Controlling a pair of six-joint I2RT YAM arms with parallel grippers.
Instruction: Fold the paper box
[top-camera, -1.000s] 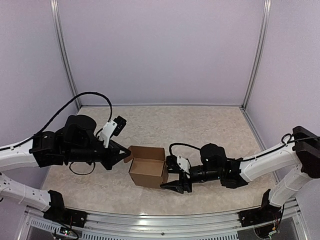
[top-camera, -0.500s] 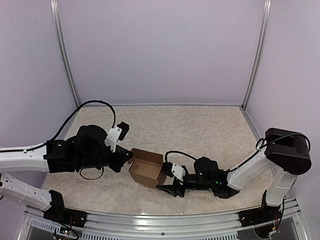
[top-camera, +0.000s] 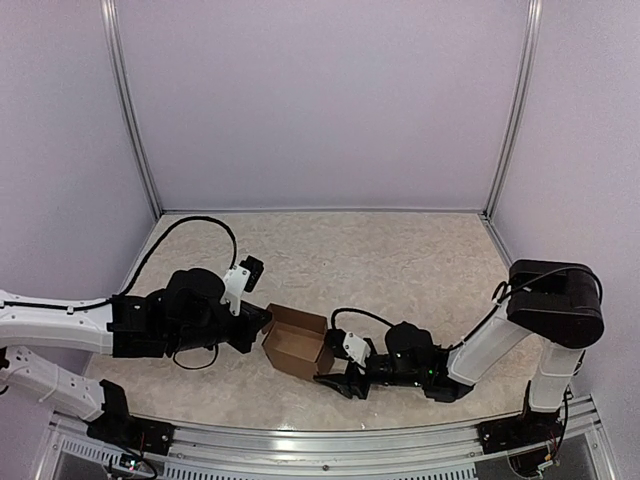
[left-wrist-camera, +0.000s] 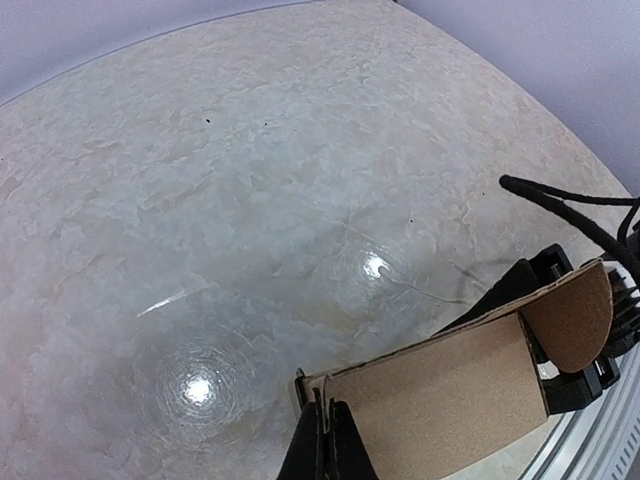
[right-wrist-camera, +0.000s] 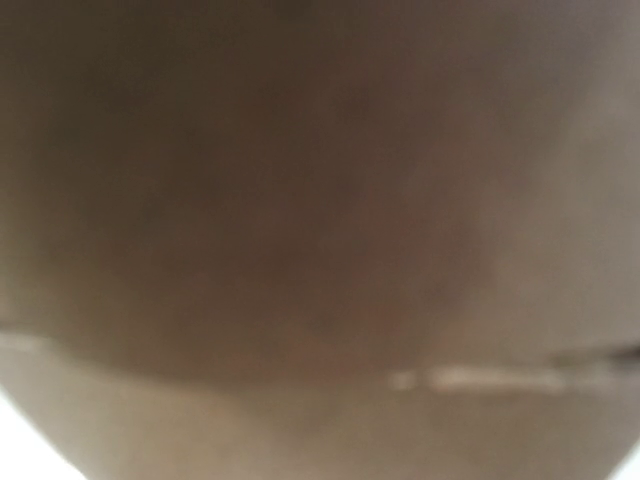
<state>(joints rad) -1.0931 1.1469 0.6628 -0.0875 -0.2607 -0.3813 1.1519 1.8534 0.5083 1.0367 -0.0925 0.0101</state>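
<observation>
The paper box (top-camera: 296, 350) is an open-topped brown cardboard cube held just above the table between the arms. My left gripper (top-camera: 262, 321) is shut on the thin top edge of its left wall. In the left wrist view the black fingertips (left-wrist-camera: 327, 425) pinch that edge of the paper box (left-wrist-camera: 450, 390), and a rounded flap (left-wrist-camera: 575, 318) sticks up at the far end. My right gripper (top-camera: 336, 370) is low over the table with its fingers spread against the box's right side. In the right wrist view blurred cardboard (right-wrist-camera: 320, 200) fills the frame and hides the fingers.
A metal rail (top-camera: 330, 440) runs along the near table edge just in front of the box. Lilac walls and two upright posts (top-camera: 128, 110) close the back and sides. A black cable (top-camera: 190, 225) loops over the left arm. The marbled tabletop (top-camera: 400, 255) stretches behind the box.
The left arm has pushed right and nearer, and the box has shifted and turned slightly toward the near edge. The right arm has folded low, its gripper coming down with the box.
</observation>
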